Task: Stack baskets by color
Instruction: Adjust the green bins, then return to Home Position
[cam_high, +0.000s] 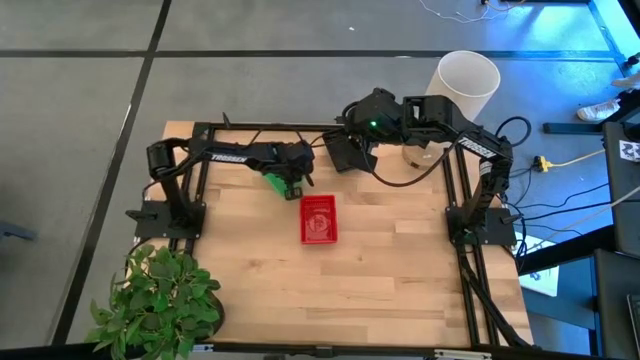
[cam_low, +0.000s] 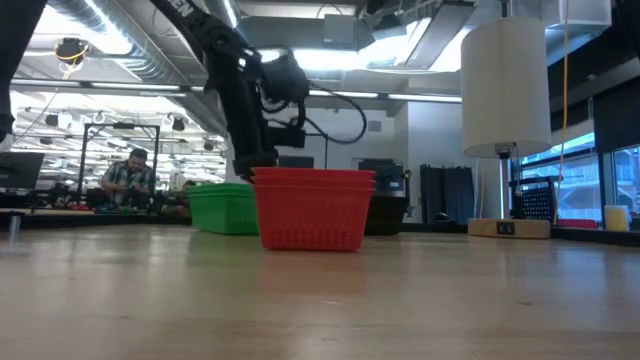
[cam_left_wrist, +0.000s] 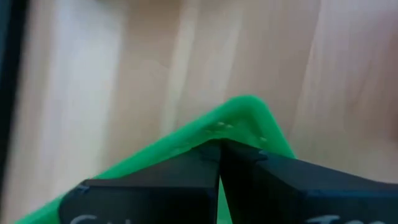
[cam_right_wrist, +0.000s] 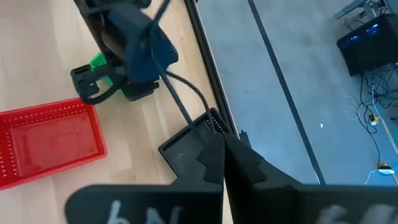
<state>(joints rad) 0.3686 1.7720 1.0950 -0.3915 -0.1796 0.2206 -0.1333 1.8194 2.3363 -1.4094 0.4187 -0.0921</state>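
Note:
A bright green basket (cam_high: 273, 183) sits left of centre near the table's far side, and my left gripper (cam_high: 291, 176) is shut on it. In the low view the green basket (cam_low: 224, 208) stands with its bottom on the wood, behind the red baskets (cam_low: 313, 207). Those red baskets (cam_high: 319, 219) are nested at the table's centre. My right gripper (cam_high: 352, 140) hangs high over the far edge, shut and empty above a black basket (cam_high: 349, 153). My left gripper pinches the green basket's top rim beside a corner (cam_left_wrist: 244, 113) between its two fingers (cam_left_wrist: 186, 168). The fingers slant down at it from above. The basket's bottom rests on the table. My right gripper holds nothing between its two fingers (cam_right_wrist: 249, 163), slanting down from above. The black basket rests on the table, far below the fingers.
A tall white lamp shade (cam_high: 467, 80) stands at the far right corner, and a potted plant (cam_high: 160, 300) sits at the near left corner. Bare wood lies in front of and to the right of the red baskets. Cables trail from the right arm.

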